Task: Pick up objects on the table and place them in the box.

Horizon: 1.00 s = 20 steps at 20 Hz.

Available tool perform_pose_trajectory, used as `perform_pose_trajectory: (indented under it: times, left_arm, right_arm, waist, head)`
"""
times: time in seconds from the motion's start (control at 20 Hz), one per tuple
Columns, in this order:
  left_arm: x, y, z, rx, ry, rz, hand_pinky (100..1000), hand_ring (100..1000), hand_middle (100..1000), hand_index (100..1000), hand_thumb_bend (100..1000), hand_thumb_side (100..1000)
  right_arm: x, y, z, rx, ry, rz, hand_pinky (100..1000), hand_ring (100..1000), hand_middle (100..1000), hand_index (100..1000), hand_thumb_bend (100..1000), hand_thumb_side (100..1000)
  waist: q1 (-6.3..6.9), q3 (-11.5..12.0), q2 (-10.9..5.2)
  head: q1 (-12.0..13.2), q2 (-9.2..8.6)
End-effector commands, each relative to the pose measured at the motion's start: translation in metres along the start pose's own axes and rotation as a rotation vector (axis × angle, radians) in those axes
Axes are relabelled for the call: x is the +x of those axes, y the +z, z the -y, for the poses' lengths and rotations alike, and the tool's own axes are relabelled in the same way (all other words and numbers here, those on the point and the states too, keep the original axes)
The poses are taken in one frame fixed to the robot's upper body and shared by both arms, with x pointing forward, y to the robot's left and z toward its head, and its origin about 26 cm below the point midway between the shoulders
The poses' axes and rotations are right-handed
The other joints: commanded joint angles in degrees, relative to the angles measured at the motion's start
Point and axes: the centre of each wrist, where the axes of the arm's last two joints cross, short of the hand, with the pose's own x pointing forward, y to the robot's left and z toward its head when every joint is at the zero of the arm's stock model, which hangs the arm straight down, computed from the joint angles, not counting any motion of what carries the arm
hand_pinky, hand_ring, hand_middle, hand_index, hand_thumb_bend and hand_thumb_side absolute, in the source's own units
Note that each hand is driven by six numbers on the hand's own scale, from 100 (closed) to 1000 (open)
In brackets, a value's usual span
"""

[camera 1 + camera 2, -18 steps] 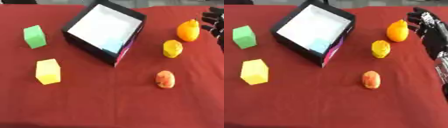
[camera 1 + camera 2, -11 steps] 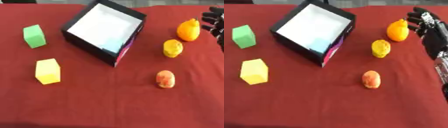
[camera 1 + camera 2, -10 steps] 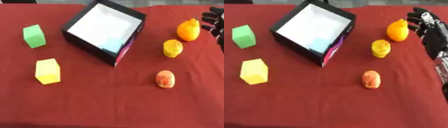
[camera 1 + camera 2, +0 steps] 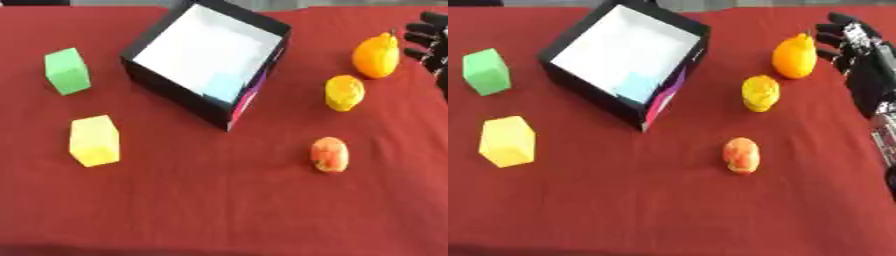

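the right hand [image 4: 861,60] reaches in along the right edge of the red worktop [image 4: 667,210], its black fingers [image 4: 833,39] spread and slightly bent, holding nothing — the tips sit just beside the orange pear-shaped fruit [image 4: 794,56], and contact cannot be made out. below that fruit lies a yellow lemon-like fruit [image 4: 759,93], and nearer the front a small orange-red fruit [image 4: 741,155], each apart from the others. the black box [image 4: 623,60] with a white inside stands at the middle rear, turned corner-forward, with a pale blue piece [image 4: 636,86] in its near corner. well to its left are a green cube [image 4: 486,71] and, in front of it, a yellow cube [image 4: 507,141] — nothing lies between the fruits and the box.
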Motion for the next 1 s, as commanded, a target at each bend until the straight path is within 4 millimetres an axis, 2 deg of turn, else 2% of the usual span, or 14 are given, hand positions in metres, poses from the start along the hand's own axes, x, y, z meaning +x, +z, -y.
perform_pose_trajectory:
  times: [0.05,0.15,0.25,0.4,0.5,0.7,1.0]
  left_arm:
    - [0.002,-0.016,-0.026,-0.198,-0.216,-0.058,871,830,775,867,531,498]
    - [0.005,-0.030,-0.026,-0.329,-0.321,-0.074,883,844,777,858,622,417]
    - [0.008,-0.041,-0.022,-0.457,-0.404,-0.081,896,854,773,851,669,379]
    - [0.008,-0.055,-0.014,-0.603,-0.536,-0.113,924,877,774,857,723,269]
    - [0.006,-0.062,-0.006,-0.678,-0.633,-0.144,933,888,772,854,746,117]
    - [0.002,-0.074,0.014,-0.757,-0.750,-0.179,935,891,776,857,743,100]
    - [-0.001,-0.082,0.032,-0.783,-0.734,-0.158,933,885,775,849,734,100]
  right_arm:
    - [0.013,-0.003,0.006,0.015,0.049,0.026,913,923,820,900,100,719]
    - [0.012,-0.003,0.006,0.018,0.051,0.023,913,923,820,900,100,720]
    - [0.011,-0.003,0.006,0.018,0.053,0.018,913,922,820,899,100,722]
    - [0.010,-0.002,0.006,0.018,0.055,0.012,913,922,820,899,100,724]
    - [0.009,-0.002,0.006,0.019,0.055,0.009,913,922,819,899,100,725]
    - [0.008,-0.002,0.004,0.022,0.050,0.004,913,922,819,899,100,728]
    - [0.006,-0.003,0.002,0.025,0.047,-0.001,913,921,819,899,100,733]
  waist:
    - [0.16,0.06,-1.57]
    - [0.24,0.04,-1.66]
    - [0.26,0.03,-1.72]
    - [0.31,0.03,-1.79]
    - [0.36,0.03,-1.83]
    - [0.30,0.06,-1.85]
    - [0.08,0.00,-1.59]
  head:
    - [0.30,0.57]
    - [0.35,0.71]
    - [0.34,0.84]
    - [0.46,1.12]
    - [0.66,1.26]
    - [1.10,1.41]
    - [1.59,1.28]
